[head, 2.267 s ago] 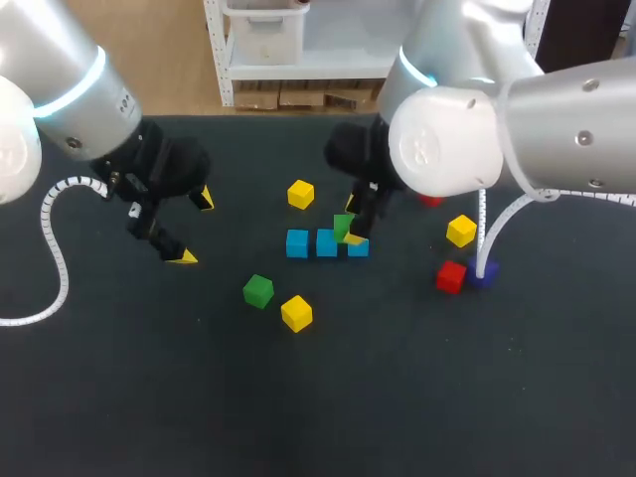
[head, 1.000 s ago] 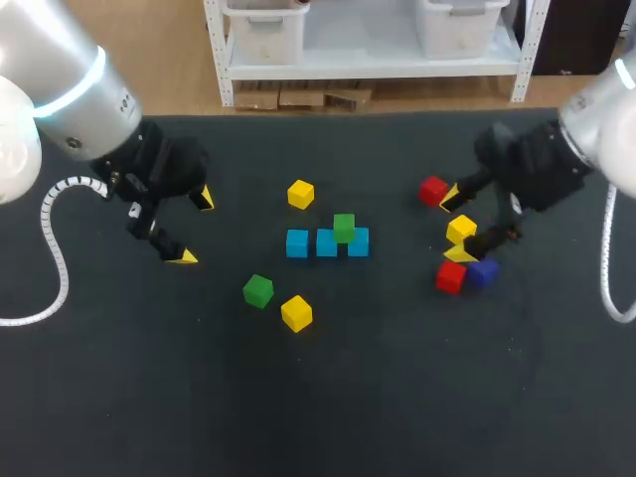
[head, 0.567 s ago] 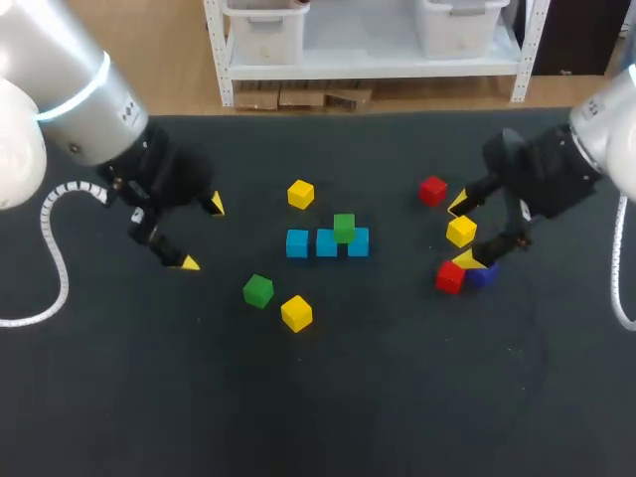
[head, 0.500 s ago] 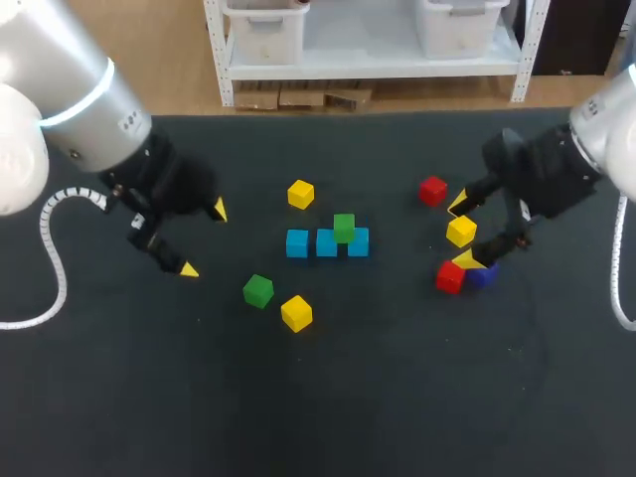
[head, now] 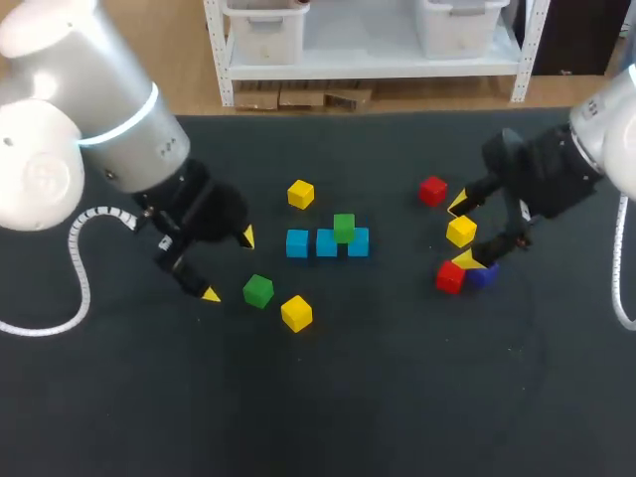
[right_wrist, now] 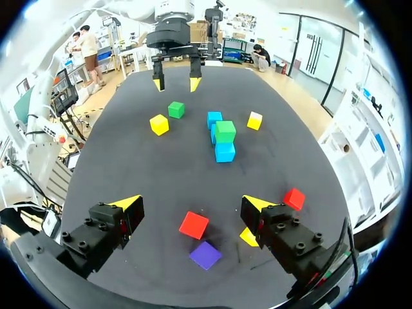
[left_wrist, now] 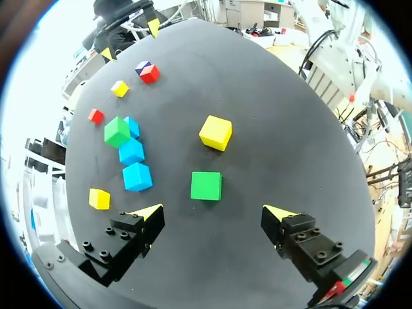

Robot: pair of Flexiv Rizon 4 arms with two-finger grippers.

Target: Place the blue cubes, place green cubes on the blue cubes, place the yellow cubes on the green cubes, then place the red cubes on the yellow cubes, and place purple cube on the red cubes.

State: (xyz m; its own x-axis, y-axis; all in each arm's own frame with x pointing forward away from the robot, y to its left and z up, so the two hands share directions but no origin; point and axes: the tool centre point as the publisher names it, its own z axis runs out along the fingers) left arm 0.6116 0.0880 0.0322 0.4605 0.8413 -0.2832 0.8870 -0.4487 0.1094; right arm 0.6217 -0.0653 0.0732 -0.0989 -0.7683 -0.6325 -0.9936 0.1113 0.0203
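Between the left fingers [left_wrist: 149,212]: nothing is held; they are spread wide, with a loose green cube [left_wrist: 206,185] just ahead.
Left gripper [head: 229,265]: hung left of the table's [head: 328,407] middle.
Right fingers [right_wrist: 254,206]: spread wide, nothing gripped.
Right gripper [right_wrist: 191,203]: held above a yellow cube [head: 460,231], red cube [head: 450,277] and purple cube [head: 483,275] near the right edge.
Blue cubes [head: 326,244]: three are set in a row mid-table, with a stacked green cube [head: 344,228] on top.

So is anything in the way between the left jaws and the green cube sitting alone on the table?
No, nothing visible. The open left jaws face the loose green cube with only bare black table between; the yellow cube lies beyond it.
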